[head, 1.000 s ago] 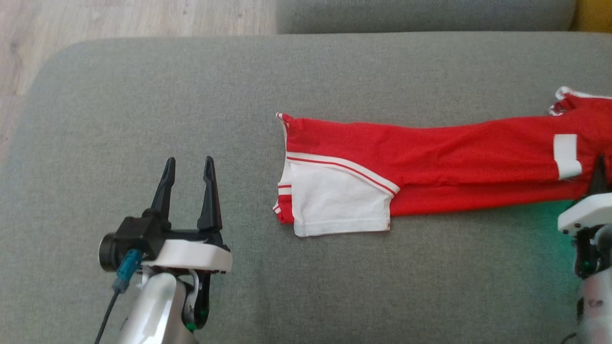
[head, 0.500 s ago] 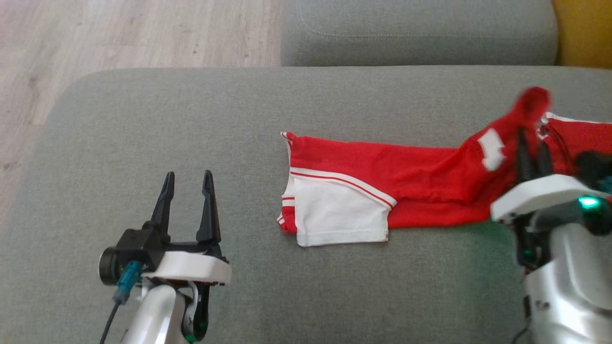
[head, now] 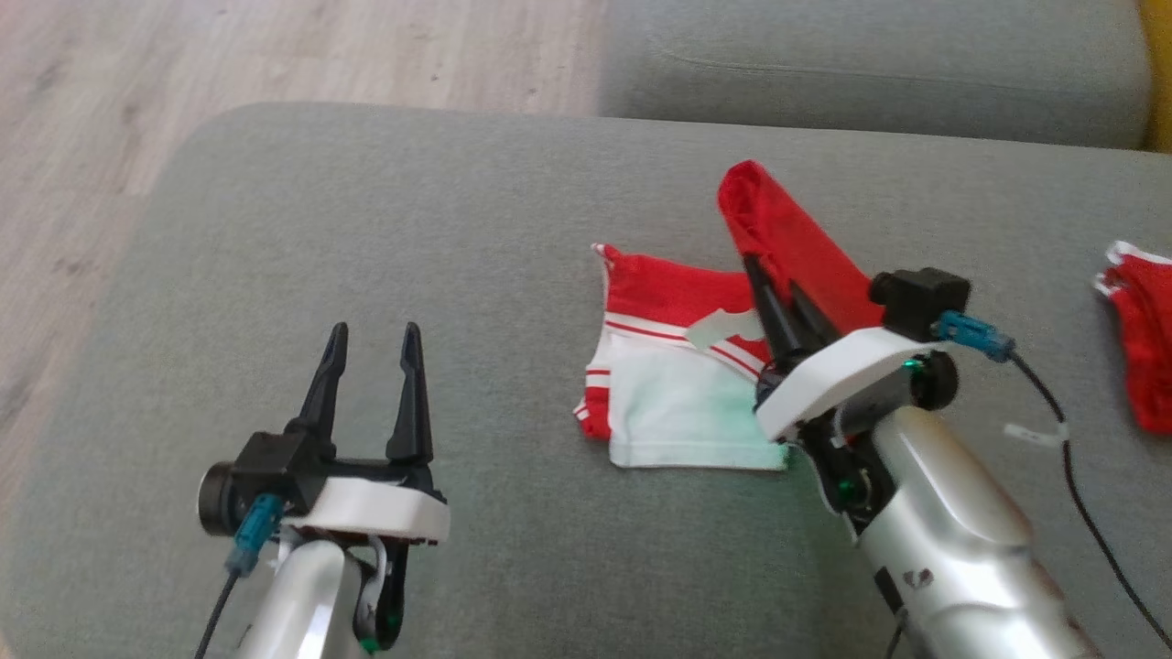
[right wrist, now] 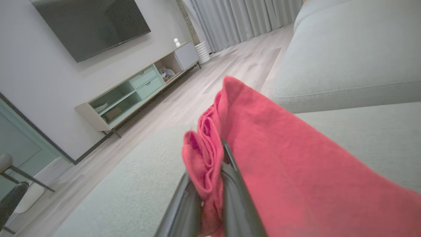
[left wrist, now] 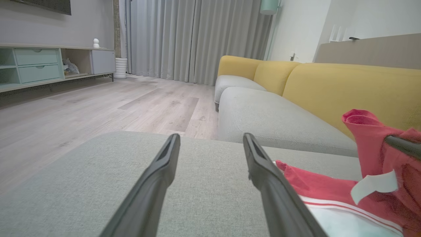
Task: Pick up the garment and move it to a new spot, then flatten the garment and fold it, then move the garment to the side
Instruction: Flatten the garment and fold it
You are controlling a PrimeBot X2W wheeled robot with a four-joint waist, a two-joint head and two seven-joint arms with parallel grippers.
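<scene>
Right claw (head: 772,276) is clamped on a raised fold of the red-and-white garment (head: 673,407) on the grey sofa (head: 366,210); left claw (head: 375,331) stands apart, empty.

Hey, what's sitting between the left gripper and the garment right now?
Nothing but bare grey cushion, seen in the head view between the left gripper and the garment.

Two pincers: left pincer (head: 375,328), right pincer (head: 771,275). One red-and-white garment (head: 682,407), centre; one further red cloth piece (head: 1140,357), right edge. Two grey sofa cushions: near cushion (head: 366,229), far cushion (head: 870,55). One television (right wrist: 88,23); one low cabinet (right wrist: 138,89).
</scene>
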